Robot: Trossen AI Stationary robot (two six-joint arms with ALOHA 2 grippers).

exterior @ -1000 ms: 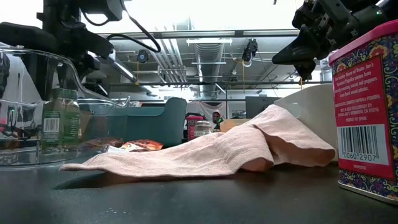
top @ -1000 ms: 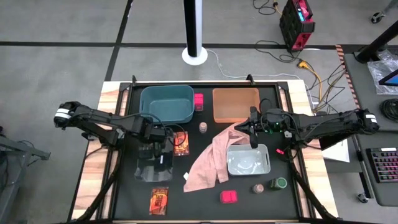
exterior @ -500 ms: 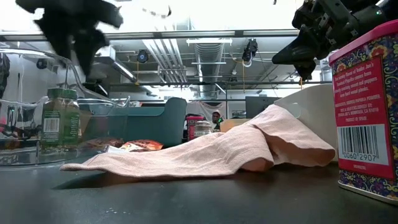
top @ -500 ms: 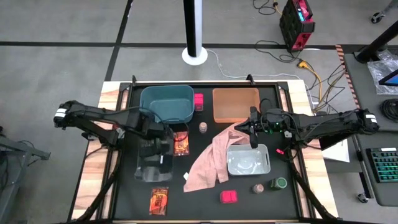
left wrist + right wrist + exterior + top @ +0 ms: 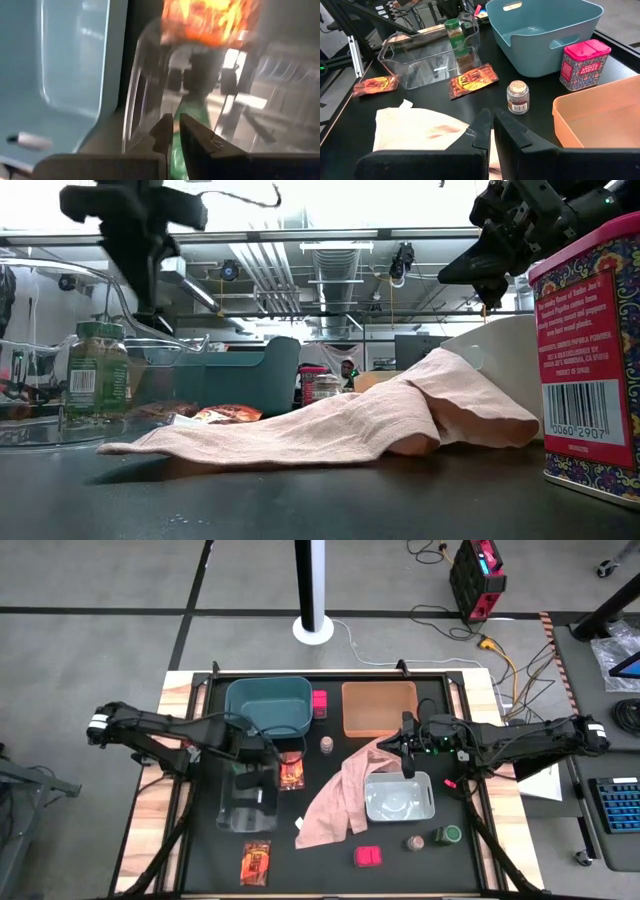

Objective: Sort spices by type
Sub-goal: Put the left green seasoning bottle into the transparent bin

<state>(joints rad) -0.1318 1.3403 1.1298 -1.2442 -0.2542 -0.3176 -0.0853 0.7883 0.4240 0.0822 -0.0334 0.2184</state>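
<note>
My left hand (image 5: 268, 772) has slid a little toward the middle since a moment ago; my right hand (image 5: 405, 762) has not moved.

From above, I see the left hand over the far end of the clear bin (image 5: 246, 802), next to the teal bin (image 5: 268, 706). An orange-red packet (image 5: 290, 771) lies just beside it. A second packet (image 5: 256, 862) lies near the front edge of the counter (image 5: 330, 855). The right hand hangs over the far rim of the grey bin (image 5: 398, 797), by the pink cloth (image 5: 335, 795). A pink box (image 5: 319, 702) sits between the teal bin and the orange bin (image 5: 379, 708). Another pink box (image 5: 368, 856), a brownish jar (image 5: 414, 842) and a green-lid jar (image 5: 446, 835) sit at the front.

From counter height, I see a green-lid jar (image 5: 97, 370) standing inside the clear bin.

In the left wrist view, my fingers (image 5: 165, 135) are slightly apart, holding nothing.

In the right wrist view, my fingers (image 5: 482, 130) are pressed together. A small brownish jar (image 5: 518, 97) stands alone past them.
</note>
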